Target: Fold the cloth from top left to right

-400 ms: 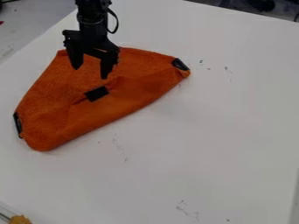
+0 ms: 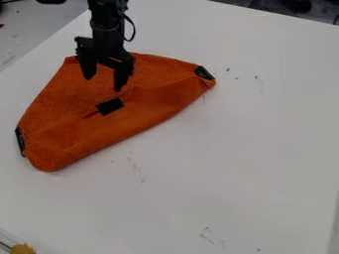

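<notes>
The black two-finger gripper (image 2: 103, 85) hangs down in the upper left of the view, toward eleven o'clock, and its two fingers stand apart, with nothing held between them. Under it lies the orange, soft fabric cloth (image 2: 136, 124), which is partly folded, on the white, flat table (image 2: 245, 144). A black, rectangular patch (image 2: 110, 106) is on the cloth, near the fingers, at about six o'clock from them. Two other black patches sit at the border of the cloth: one (image 2: 204, 73) at three o'clock from the gripper, one (image 2: 21, 141) at about seven. The long rounded edge of the cloth runs slanting from two o'clock to eight. From this edge, the table surface spreads widely toward three, four and five o'clock; toward ten o'clock, the table's border is much nearer. At seven o'clock, in the bottom corner, there is a yellowish-brown thing (image 2: 23, 249). Compared with the earlier frame, the gripper has moved very slightly down and to the right; the cloth has kept its place and its shape.
</notes>
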